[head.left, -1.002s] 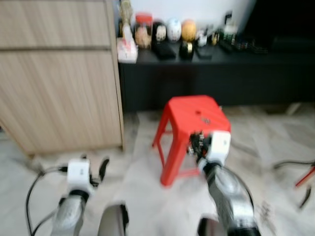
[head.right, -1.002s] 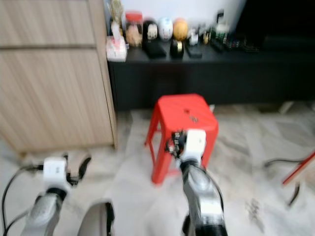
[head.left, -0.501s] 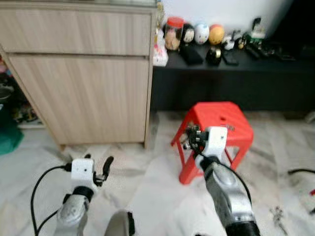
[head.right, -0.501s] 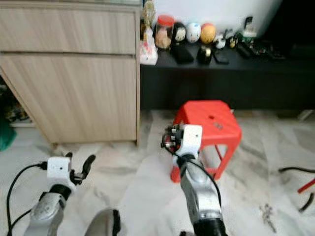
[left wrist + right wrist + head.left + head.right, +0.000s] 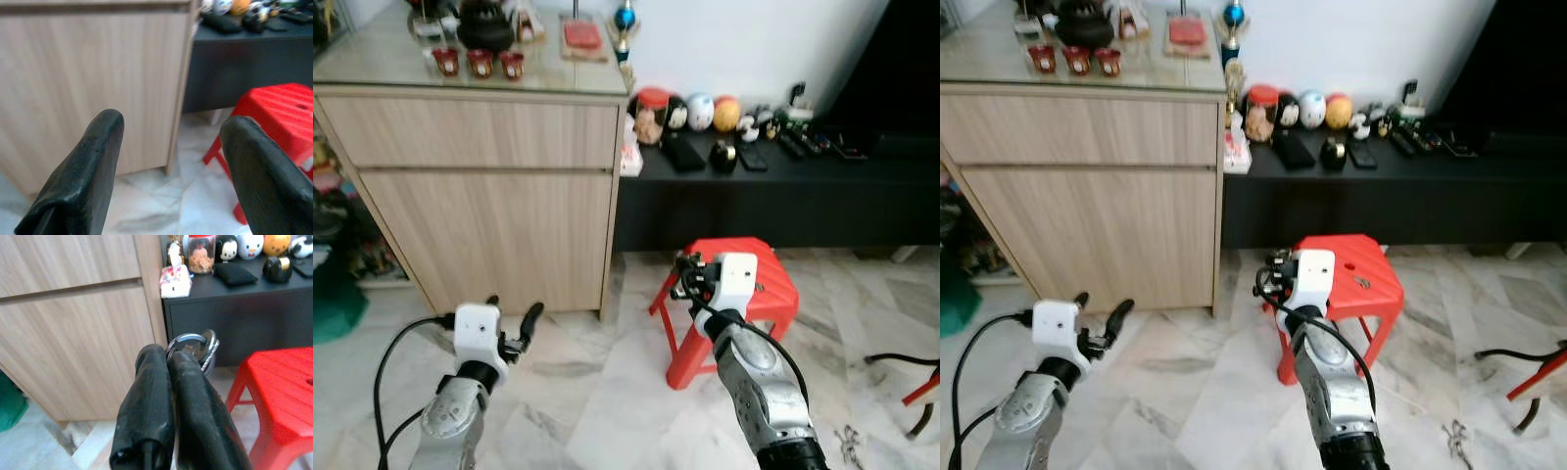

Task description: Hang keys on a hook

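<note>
Left gripper (image 5: 514, 328): lowest and closest in the head views, on the robot's left over the pale marble floor (image 5: 597, 411). Its black fingers (image 5: 83, 181) sit spread apart with nothing between them.
Right gripper (image 5: 168, 357): raised in front of the red plastic stool (image 5: 744, 294), fingers pressed tight together, clamped on the keys.
Keys (image 5: 195, 345): pinched at the right gripper's tips, with a silver ring and key blades poking out past the fingertips. So they're up in the air, not resting on anything.
Wooden cabinet (image 5: 489, 196): past the left gripper, light wood, glass top with small red cups (image 5: 475, 64) and a dark teapot (image 5: 484, 24).
Black low console (image 5: 773, 186): behind the stool, against the wall, lined with round figurines (image 5: 700, 111), a jar and dark gadgets.
Right edge of floor: a black cable and a red-handled thing, can't really tell what it is.
</note>
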Available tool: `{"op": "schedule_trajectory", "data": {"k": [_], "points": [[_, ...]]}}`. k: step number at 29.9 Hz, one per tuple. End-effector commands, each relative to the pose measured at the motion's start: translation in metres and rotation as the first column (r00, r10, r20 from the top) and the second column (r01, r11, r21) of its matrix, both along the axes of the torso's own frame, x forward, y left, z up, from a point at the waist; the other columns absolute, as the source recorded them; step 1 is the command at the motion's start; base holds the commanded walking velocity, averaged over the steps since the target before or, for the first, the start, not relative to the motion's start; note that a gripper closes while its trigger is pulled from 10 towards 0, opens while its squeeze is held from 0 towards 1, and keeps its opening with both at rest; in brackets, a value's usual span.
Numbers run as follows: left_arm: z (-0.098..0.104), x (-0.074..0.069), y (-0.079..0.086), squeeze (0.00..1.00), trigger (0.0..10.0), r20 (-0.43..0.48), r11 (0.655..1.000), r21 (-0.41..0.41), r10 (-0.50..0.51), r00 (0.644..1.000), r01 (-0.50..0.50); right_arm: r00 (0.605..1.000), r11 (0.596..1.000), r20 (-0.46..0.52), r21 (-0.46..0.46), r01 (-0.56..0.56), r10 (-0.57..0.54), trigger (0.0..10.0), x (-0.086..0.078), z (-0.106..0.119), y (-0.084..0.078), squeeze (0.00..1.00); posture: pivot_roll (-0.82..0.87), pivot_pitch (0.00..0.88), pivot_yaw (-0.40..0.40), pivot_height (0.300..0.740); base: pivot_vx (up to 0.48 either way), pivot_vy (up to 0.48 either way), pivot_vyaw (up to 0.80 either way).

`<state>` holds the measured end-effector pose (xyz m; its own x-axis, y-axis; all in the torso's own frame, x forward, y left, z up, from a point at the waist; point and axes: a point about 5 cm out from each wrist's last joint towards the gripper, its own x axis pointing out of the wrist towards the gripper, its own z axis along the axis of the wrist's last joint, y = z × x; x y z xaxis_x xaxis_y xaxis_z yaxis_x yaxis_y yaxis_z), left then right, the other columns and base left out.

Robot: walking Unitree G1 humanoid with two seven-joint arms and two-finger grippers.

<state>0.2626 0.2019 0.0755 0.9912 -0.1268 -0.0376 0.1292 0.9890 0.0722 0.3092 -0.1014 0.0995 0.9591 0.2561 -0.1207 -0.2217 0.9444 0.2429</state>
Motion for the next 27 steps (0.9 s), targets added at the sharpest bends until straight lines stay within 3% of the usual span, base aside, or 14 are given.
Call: {"op": "schedule_trajectory", "data": {"k": [1,8,14,16,19,27], "points": [[0.004,0.001,-0.005,0.0,10.0,0.006,1.0,-0.007,-0.028,1.0,0.028,1.0,1.0,0.016,0.006,0.021,-0.021,10.0,0.002,0.003,-0.005,0.0,0.1,0.0,-0.108,0.74,0.0,0.0,0.0],[0.008,0.0,-0.018,0.0,10.0,-0.018,0.99,-0.043,-0.136,0.991,0.135,1.0,1.0,0.014,0.002,0.027,-0.027,10.0,0.003,0.004,-0.006,0.0,0.1,0.0,-0.109,0.74,0.0,0.0,0.0],[0.006,-0.003,-0.038,0.0,10.0,-0.069,0.954,-0.038,-0.299,0.952,0.297,0.999,0.999,-0.029,-0.032,-0.023,0.022,10.0,0.003,-0.002,0.0,0.0,0.1,0.0,-0.11,0.74,0.0,0.0,0.0],[0.007,-0.005,-0.049,0.0,10.0,-0.094,0.921,-0.058,-0.388,0.917,0.384,0.989,0.989,-0.082,-0.076,-0.128,0.122,10.0,0.002,-0.009,0.011,0.0,0.1,0.0,-0.11,0.74,0.0,0.0,0.0],[0.009,-0.007,-0.058,0.0,10.0,-0.117,0.885,-0.086,-0.465,0.877,0.458,0.984,0.984,-0.086,-0.081,-0.161,0.154,10.0,0.002,-0.008,0.017,0.0,0.1,0.0,-0.112,0.74,0.0,0.0,0.0],[0.012,-0.011,-0.07,0.0,10.0,-0.146,0.827,-0.113,-0.562,0.814,0.551,0.966,0.966,-0.099,-0.073,-0.247,0.24,10.0,0.004,-0.006,0.035,0.0,0.1,0.0,-0.114,0.74,0.0,0.0,0.0]]}}
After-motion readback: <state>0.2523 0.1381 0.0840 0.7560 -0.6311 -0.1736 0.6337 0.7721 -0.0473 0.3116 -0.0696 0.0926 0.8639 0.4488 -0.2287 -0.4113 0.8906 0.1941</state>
